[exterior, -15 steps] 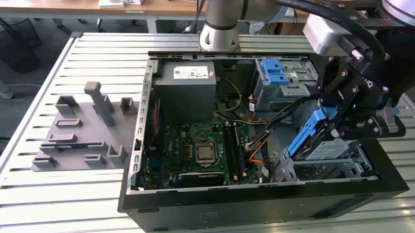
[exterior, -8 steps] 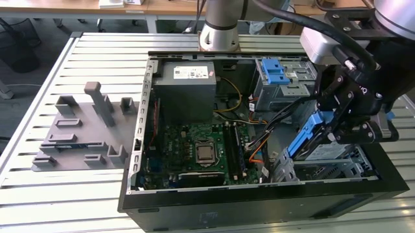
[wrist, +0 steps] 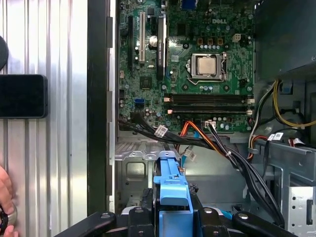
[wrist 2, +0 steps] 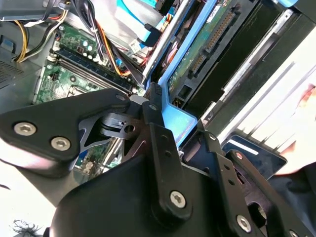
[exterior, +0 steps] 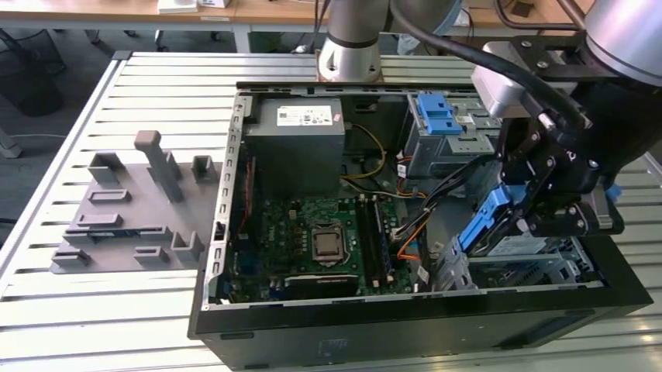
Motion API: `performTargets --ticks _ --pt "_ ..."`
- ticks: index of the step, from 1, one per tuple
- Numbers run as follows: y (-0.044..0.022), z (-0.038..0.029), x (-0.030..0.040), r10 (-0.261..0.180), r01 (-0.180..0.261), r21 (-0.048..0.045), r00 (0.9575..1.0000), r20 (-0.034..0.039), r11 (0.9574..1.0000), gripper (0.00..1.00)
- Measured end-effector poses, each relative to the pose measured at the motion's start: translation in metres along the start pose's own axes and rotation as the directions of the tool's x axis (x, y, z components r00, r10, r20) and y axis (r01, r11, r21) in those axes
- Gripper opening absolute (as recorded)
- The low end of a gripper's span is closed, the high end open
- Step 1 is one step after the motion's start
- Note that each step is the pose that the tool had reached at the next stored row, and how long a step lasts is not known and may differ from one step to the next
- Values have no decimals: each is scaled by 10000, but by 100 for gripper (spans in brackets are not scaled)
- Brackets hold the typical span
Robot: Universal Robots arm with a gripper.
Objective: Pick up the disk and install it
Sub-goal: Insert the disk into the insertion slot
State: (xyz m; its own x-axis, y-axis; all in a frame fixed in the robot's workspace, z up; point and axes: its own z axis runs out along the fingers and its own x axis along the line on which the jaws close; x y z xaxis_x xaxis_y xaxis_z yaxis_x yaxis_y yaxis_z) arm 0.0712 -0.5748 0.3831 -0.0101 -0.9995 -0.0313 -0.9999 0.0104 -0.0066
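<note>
In the exterior view the claw (exterior: pixel 546 217) is pinching the disk (exterior: pixel 484 223) by its blue frame, holding it tilted on edge inside the open computer case (exterior: pixel 414 318), above the metal bay at the exterior view's right. It is well apart from the grey fixture block (exterior: pixel 129 209) on the slatted counter (exterior: pixel 62 310). The second wrist view shows the disk's green circuit-board face (wrist 2: pixel 197 54), while the first wrist view shows the frame's blue end (wrist: pixel 171 190) with the motherboard (wrist: pixel 197 64) beyond.

A silver slatted metal table (exterior: pixel 124 325) sits under even light. Beyond its far edge stand pale wooden desks (exterior: pixel 259 12). Dark grey floor (exterior: pixel 31 167) lies beside it at the exterior view's left.
</note>
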Motion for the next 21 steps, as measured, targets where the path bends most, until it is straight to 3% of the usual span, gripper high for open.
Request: performTargets --ticks 21 --pt "-3 240 7 0 0 -10 10000 0 10000 36"
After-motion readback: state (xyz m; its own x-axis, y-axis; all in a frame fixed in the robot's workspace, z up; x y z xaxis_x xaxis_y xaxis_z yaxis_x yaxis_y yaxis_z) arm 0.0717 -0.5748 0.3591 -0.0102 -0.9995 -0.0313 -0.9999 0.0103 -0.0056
